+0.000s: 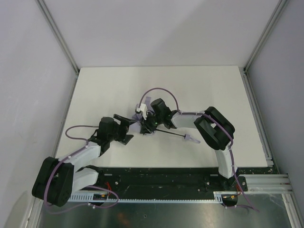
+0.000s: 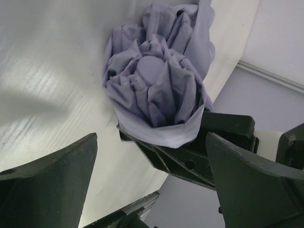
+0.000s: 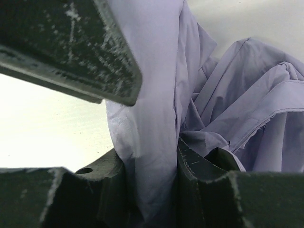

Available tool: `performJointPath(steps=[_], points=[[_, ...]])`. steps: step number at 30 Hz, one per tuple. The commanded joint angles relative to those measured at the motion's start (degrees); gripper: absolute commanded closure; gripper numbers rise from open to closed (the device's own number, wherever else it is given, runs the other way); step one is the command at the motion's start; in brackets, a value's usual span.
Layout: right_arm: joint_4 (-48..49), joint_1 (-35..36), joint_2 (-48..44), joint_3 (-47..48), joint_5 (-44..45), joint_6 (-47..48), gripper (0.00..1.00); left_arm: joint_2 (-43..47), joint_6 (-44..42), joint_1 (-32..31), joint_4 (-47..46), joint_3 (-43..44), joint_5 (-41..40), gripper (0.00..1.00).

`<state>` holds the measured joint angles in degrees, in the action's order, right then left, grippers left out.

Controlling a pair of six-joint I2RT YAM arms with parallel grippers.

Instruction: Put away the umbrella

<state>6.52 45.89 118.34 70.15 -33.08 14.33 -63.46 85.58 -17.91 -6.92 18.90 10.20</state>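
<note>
The umbrella (image 1: 142, 125) lies mid-table, its pale lavender canopy (image 2: 156, 85) bunched into a crumpled bundle. Its thin black shaft (image 1: 167, 133) runs right to the small lavender handle (image 1: 192, 139). My right gripper (image 1: 146, 122) is shut on a fold of the canopy fabric (image 3: 152, 142), which is pinched between its fingers (image 3: 199, 166). My left gripper (image 2: 152, 190) stands open just short of the bundle's end, its fingers (image 2: 47, 185) wide apart with nothing between them. In the left wrist view the right gripper's black fingers (image 2: 190, 156) show under the bundle.
The white table (image 1: 104, 90) is walled by grey panels with metal rails at the left (image 1: 57, 33) and right (image 1: 259, 109). A black base plate (image 1: 156, 178) runs along the near edge. A purple cable (image 1: 161, 92) loops over the right wrist.
</note>
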Motion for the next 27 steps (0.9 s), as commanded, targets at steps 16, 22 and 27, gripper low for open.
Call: performJointPath(steps=[16, 22, 27], points=[[-20.7, 0.5, 6.9, -6.2, -2.6, -4.3, 1.00, -13.7, -2.1, -1.4, -15.1, -1.5, -5.9, 0.30], [-20.0, 1.1, 6.0, -6.2, -1.4, -4.0, 1.00, -19.9, -4.3, -1.8, -17.0, -1.3, -4.9, 0.52], [-18.5, 1.3, 5.0, -6.3, -0.9, -4.7, 1.00, -21.7, -5.7, -2.2, -17.6, -1.2, -4.9, 0.84]])
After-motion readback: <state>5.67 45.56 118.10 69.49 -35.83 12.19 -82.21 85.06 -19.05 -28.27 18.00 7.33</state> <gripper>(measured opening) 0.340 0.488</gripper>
